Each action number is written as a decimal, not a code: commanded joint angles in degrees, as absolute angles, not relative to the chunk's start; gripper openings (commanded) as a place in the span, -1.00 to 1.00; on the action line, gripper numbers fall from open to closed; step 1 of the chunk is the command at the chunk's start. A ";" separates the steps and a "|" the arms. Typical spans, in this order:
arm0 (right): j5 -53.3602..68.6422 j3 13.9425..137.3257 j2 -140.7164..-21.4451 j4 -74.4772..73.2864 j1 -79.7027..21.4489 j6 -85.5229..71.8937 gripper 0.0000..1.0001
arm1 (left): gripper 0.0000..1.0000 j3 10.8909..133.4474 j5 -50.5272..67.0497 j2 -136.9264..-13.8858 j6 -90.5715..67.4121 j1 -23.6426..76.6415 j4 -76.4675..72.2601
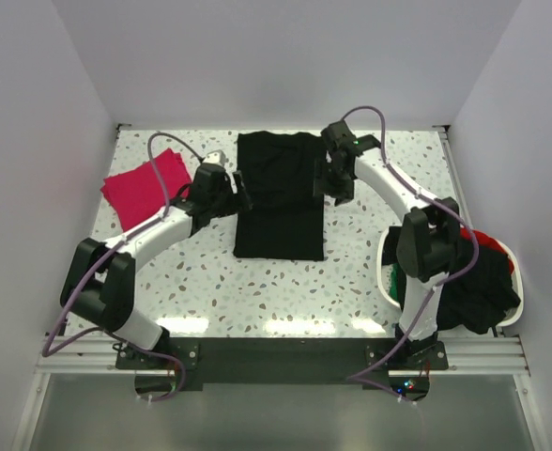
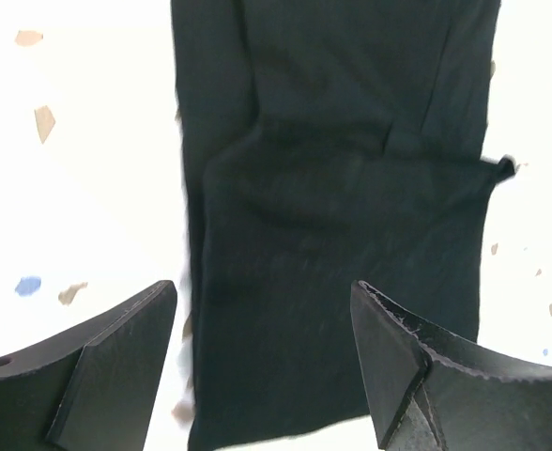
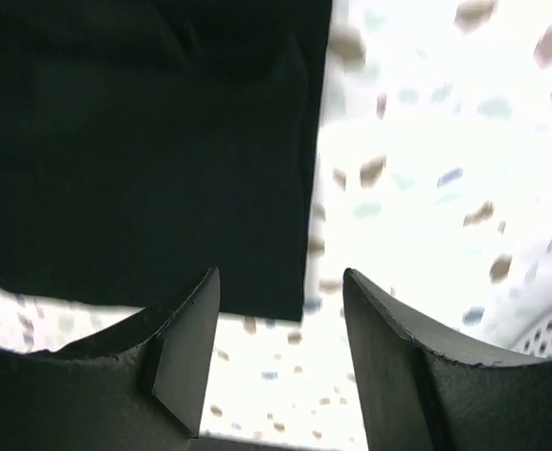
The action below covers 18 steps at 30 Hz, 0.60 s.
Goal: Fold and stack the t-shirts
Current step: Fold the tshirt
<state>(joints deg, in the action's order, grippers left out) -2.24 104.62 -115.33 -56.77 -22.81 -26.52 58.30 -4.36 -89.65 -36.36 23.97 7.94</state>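
On the speckled worktop (image 1: 257, 282) one large black t-shirt (image 1: 278, 193) is laid flat in the middle, drawn into a long narrow rectangle with a layered crease across it in the left wrist view. The folding of this shirt is judged to be the step in hand, with the side folds made and the crosswise fold not yet done. At the right edge one white basket (image 1: 386, 272) is seen, holding a heap of unfolded clothes (image 1: 478, 287) in black, red and a trace of green; how many shirts it contains cannot be told. One magenta t-shirt (image 1: 143, 188) is set apart at the far left, folded to a small rectangle, and is taken as the start of the stack. Two grippers are counted: the left gripper (image 2: 262, 310) is held over the shirt's left edge and the right gripper (image 3: 281, 301) over its right edge, the jaws of both parted with nothing between them. For the next move, one end of the black shirt would have to be pinched at both sides and carried over the other end evenly.
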 commanded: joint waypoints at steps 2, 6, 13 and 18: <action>4.82 91.26 -104.25 -50.47 -22.85 -26.45 0.17 | 0.58 52.04 -1.06 -85.09 -36.30 23.55 6.68; 10.80 76.07 -98.45 -44.75 -23.11 -29.69 0.13 | 0.58 46.69 -0.26 -82.98 -37.18 23.55 7.21; 14.59 64.61 -95.19 -38.41 -24.87 -33.13 0.05 | 0.55 41.31 3.16 -81.56 -39.29 23.64 6.85; 12.57 63.02 -95.54 -37.79 -24.79 -31.99 0.00 | 0.54 39.82 2.46 -80.16 -41.84 24.17 7.03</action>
